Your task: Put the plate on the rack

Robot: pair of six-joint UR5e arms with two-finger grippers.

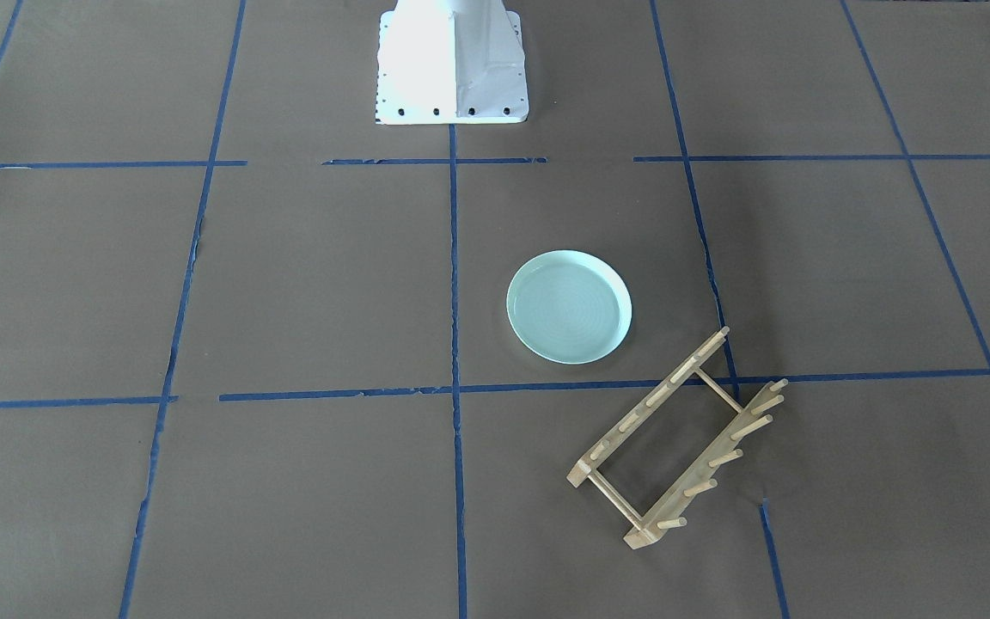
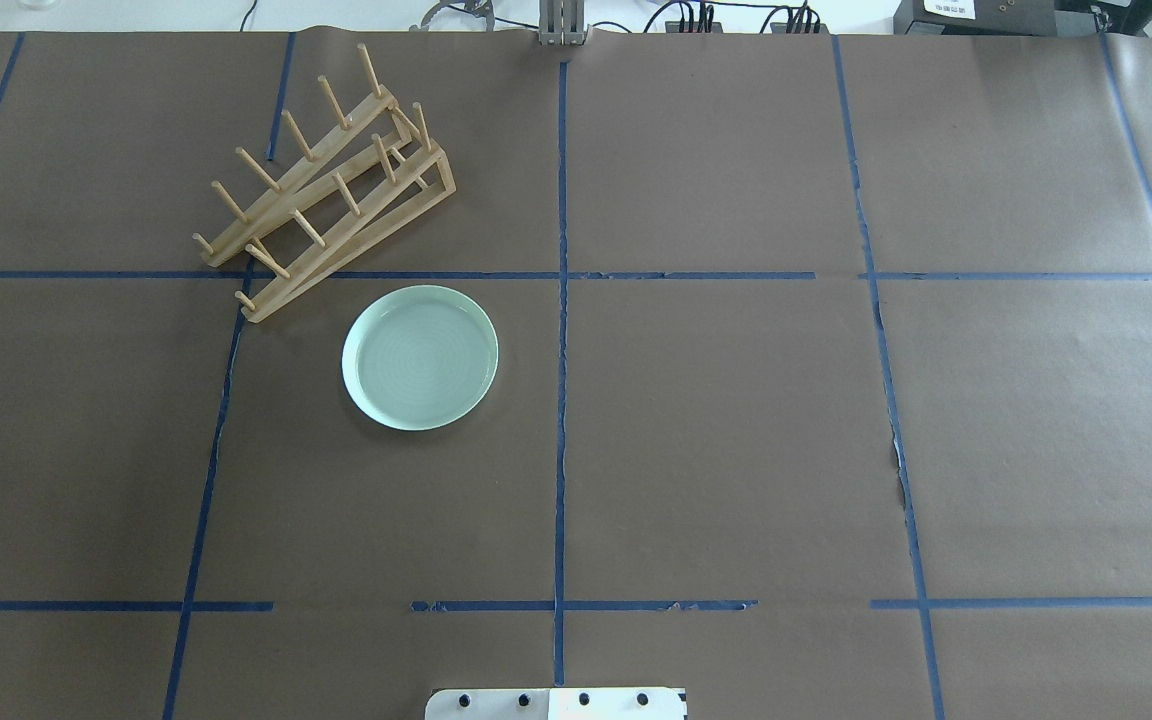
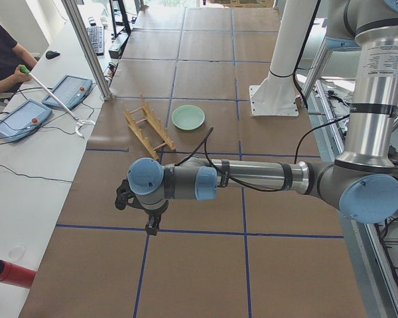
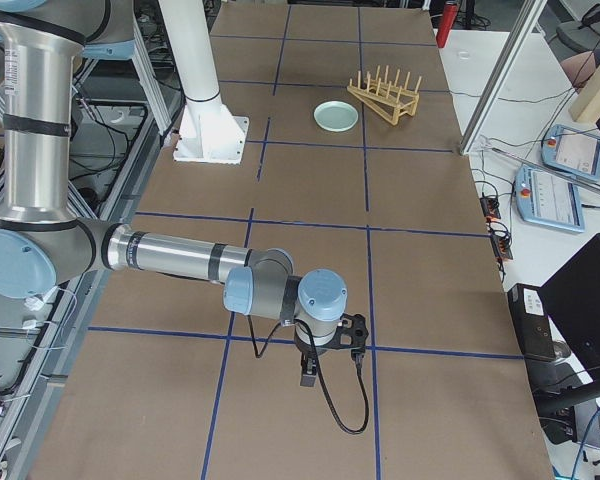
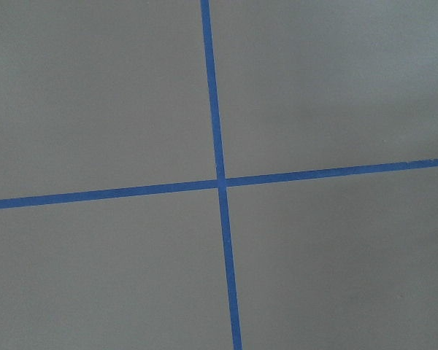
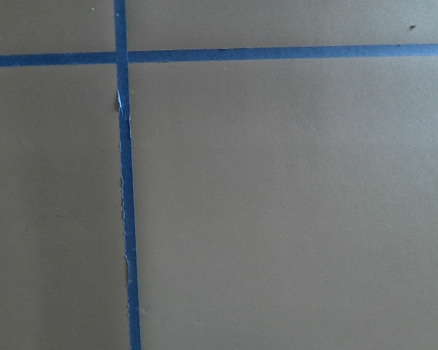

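Observation:
The pale mint-green plate [image 1: 569,307] lies flat on the brown table, also seen in the overhead view [image 2: 420,357]. The light-wood rack [image 1: 651,402] stands just beside it, apart from it, set at an angle [image 2: 346,245]. It holds nothing. Both show small in the side views: plate [image 3: 188,117] [image 4: 336,116], rack [image 3: 148,124] [image 4: 383,93]. My left gripper [image 3: 151,225] hangs over a tape crossing far from the plate, pointing down. My right gripper [image 4: 308,375] hangs at the table's other end. I cannot tell whether either is open or shut. Both wrist views show only paper and tape.
The white robot base [image 1: 452,64] stands at the table's near middle edge [image 2: 556,703]. Blue tape lines grid the brown paper. An operator [image 3: 0,59] sits at a side bench with tablets [image 3: 20,119]. A red cylinder [image 3: 10,273] lies on that bench.

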